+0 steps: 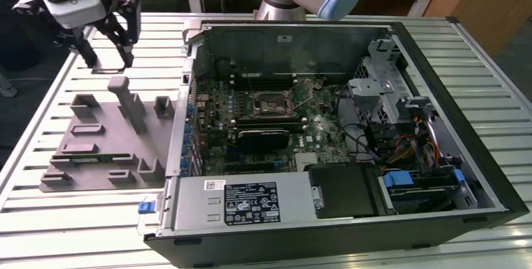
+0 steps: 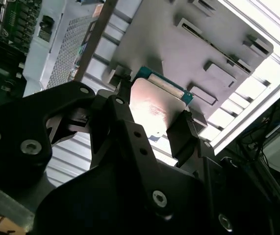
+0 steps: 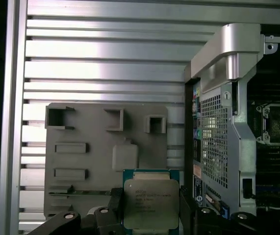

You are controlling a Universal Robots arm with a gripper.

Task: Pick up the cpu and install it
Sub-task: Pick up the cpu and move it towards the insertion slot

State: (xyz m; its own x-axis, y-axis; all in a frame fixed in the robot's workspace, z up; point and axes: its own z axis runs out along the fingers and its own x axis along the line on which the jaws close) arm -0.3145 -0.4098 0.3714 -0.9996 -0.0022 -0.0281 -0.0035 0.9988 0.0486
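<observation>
Shiny metal cpu [image 3: 151,203] — matt grey plastic tray [image 3: 98,161]

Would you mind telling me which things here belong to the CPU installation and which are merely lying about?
Job: cpu, held in the jaws; motherboard socket; open computer case.
Lying about: grey fixture tray; power supply; coloured cables.

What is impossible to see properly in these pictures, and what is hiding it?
- Exterior view: whatever sits between the gripper fingers is too small to tell.
- First wrist view: the lower edge of the cpu is cut off by the picture's edge.
- Second wrist view: the gripper body hides part of the cpu and the grey tray.
- Exterior view: the socket pins are too small.
</observation>
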